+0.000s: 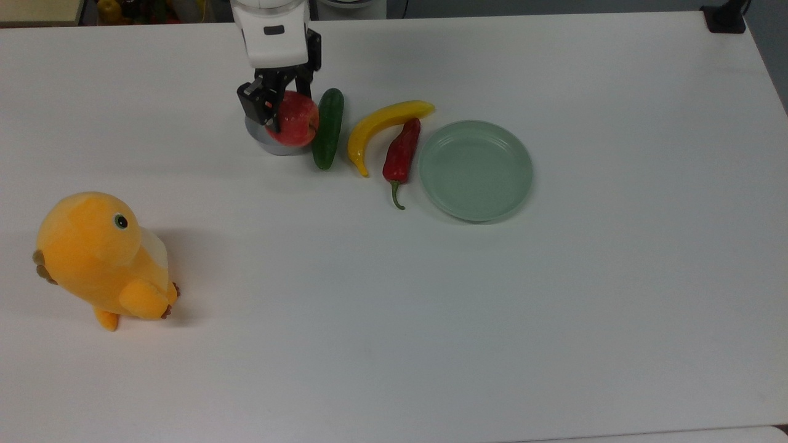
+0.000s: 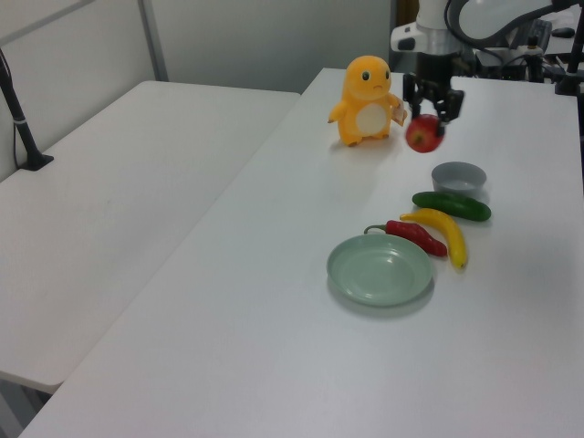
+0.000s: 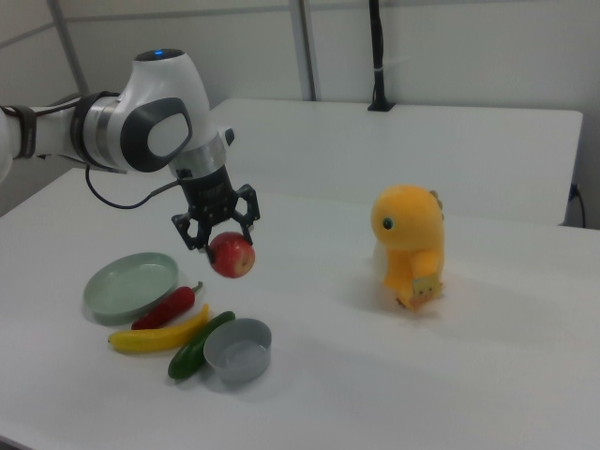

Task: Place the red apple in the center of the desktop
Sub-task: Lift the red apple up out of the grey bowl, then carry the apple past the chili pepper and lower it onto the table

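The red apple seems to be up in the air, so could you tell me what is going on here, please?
The robot arm's pincer is shut on the red apple and holds it in the air, clear of the grey bowl, which sits empty. The apple has not yet reached the middle of the desktop. A cucumber, a banana, a red chili pepper and a pale-green plate lie in a row beside the bowl, and an orange plush toy stands apart.

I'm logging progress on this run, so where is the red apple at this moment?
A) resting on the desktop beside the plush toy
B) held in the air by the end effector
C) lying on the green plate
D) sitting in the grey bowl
B: the end effector grips the red apple in the air, clear of the empty grey bowl.
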Controlling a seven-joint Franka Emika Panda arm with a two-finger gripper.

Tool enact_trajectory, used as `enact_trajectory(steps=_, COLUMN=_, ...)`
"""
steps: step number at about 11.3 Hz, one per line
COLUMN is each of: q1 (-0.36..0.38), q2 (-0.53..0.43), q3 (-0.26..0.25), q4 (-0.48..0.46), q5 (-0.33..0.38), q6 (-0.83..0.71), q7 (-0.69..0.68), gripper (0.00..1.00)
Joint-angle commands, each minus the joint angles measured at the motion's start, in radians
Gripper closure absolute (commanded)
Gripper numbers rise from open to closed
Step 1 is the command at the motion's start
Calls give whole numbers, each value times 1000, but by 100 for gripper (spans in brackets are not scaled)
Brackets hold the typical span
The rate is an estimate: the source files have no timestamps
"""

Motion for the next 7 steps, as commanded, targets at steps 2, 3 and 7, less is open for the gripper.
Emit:
enact_trajectory(steps=2, q1=69, q2=123, q3=0, q4=85, q5=18, q6=125, q7=452, gripper=76)
enact_trajectory(steps=3, q1=82, q2=146, q3=2, q4=91, q5=14, q6=154, q7=555, gripper=76)
enact_trajectory(steps=7, q1=127, q2=208, q3=10, q4=101, q5=16, q6=294, q7=926, gripper=76)
